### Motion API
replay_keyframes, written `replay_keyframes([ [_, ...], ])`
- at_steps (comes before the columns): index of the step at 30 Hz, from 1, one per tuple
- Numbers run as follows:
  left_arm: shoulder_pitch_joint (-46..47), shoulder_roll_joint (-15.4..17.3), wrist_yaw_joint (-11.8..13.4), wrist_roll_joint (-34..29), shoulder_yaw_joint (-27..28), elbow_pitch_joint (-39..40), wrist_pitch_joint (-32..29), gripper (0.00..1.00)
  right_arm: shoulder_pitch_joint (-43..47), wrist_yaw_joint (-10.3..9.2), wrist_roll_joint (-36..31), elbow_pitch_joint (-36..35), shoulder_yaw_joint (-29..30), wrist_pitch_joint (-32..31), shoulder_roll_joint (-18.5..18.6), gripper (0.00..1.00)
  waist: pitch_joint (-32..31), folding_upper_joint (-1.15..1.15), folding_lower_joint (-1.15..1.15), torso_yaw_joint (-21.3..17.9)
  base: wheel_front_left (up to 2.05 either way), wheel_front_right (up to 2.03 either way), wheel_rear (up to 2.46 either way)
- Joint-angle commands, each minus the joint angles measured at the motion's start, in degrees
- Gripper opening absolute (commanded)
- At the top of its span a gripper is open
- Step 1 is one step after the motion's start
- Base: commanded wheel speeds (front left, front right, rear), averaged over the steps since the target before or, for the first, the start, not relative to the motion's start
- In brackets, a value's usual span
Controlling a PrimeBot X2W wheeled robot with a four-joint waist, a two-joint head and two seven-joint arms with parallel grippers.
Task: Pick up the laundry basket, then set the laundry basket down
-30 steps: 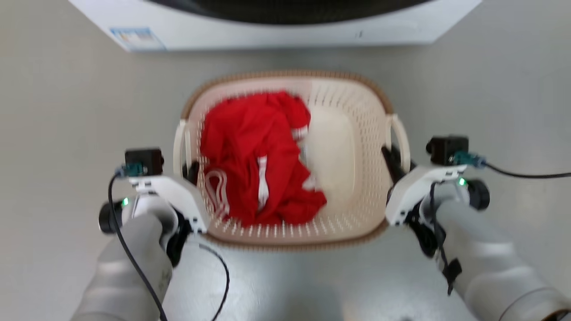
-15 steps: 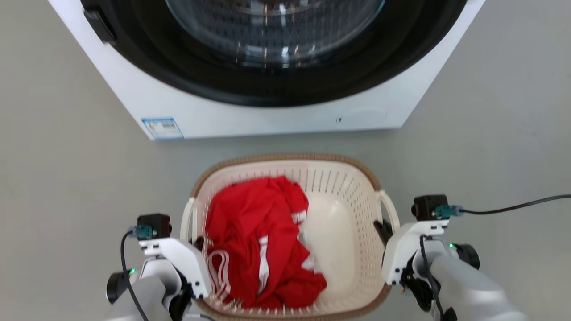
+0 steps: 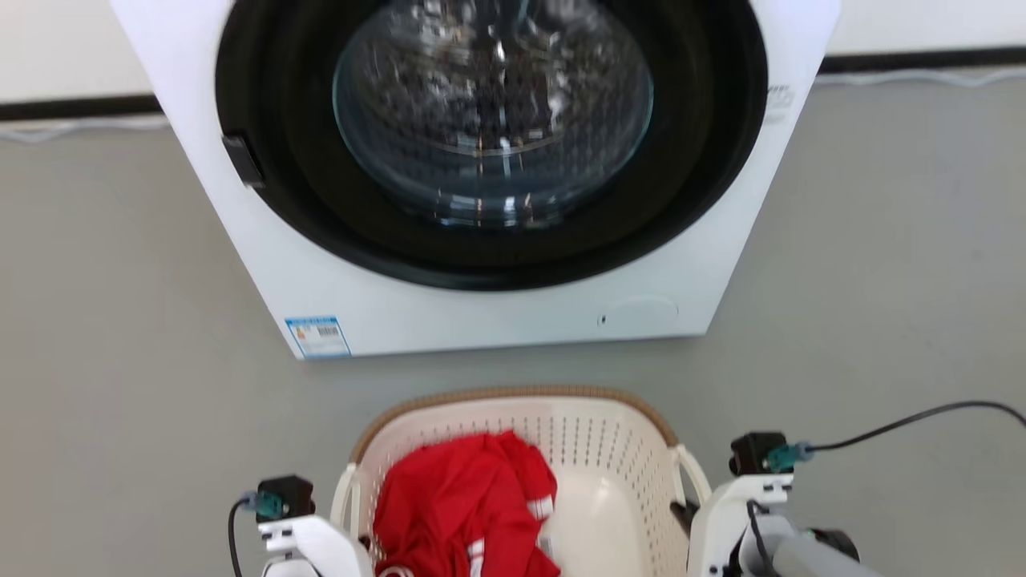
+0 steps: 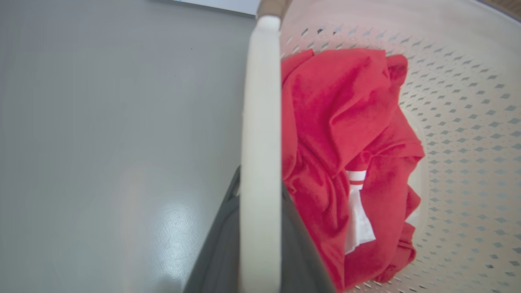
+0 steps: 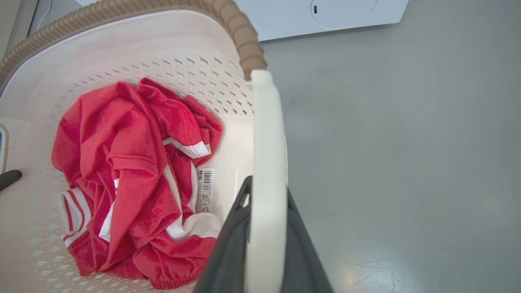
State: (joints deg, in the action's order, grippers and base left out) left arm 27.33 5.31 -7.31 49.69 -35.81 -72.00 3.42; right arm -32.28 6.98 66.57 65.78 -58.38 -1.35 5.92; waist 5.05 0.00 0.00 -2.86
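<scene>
Grey floor [image 3: 120, 320]; white washing machine [image 3: 497, 312], dark round door [image 3: 489, 120]; pale wall [image 3: 64, 48], dark skirting [image 3: 72, 108], possibly cable [image 3: 80, 130] alongside.

laundry basket [image 3: 513, 394] near half cut off; washing machine [image 3: 497, 316] top cropped

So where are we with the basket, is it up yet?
Grasp looks done: left gripper clamps the left handle, right gripper the right handle of the laundry basket, red garment inside. Lifting is the step in hand; I can't tell whether it is off the floor. Setting it down remains.
</scene>
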Motion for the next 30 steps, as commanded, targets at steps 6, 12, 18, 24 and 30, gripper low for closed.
replay_keyframes([
  [6, 0.3, 0.9, -0.2, 1.6, 0.3, 0.9, -1.4, 0.0, 1.4, 0.51, 1.4, -1.1, -2.3, -1.7, -1.4, 0.0, -3.8, 0.0, 0.0, 0.2, 0.0, 0.0, 0.0],
  [12, -0.6, 0.8, -0.2, 2.9, -0.5, 0.4, -4.0, 0.0, 2.1, 0.51, 2.9, -0.9, -3.9, -2.7, -1.0, 0.0, -5.9, 0.0, 0.0, 0.1, 0.0, 0.0, 0.0],
  [18, -1.1, 0.4, -0.2, 3.8, -1.0, 0.2, -4.9, 0.0, 2.7, 0.51, 4.2, -0.6, -4.9, -3.2, -0.9, 0.0, -6.6, 0.0, 0.0, -0.1, 0.0, 0.0, 0.0],
  [24, -0.6, 0.0, -0.2, 4.4, -1.4, 0.0, -5.0, 0.0, 2.3, 0.51, 5.2, -0.6, -5.6, -3.1, -0.7, 0.0, -6.5, 0.0, 0.0, 0.3, 0.0, 0.0, 0.0],
  [30, -0.2, -0.3, -0.2, 5.4, -1.4, 0.3, -4.3, 0.0, 1.8, 0.51, 5.8, -1.0, -6.5, -2.6, -0.7, 0.0, -6.4, 0.0, 0.0, 0.8, 0.0, 0.0, 0.0],
])
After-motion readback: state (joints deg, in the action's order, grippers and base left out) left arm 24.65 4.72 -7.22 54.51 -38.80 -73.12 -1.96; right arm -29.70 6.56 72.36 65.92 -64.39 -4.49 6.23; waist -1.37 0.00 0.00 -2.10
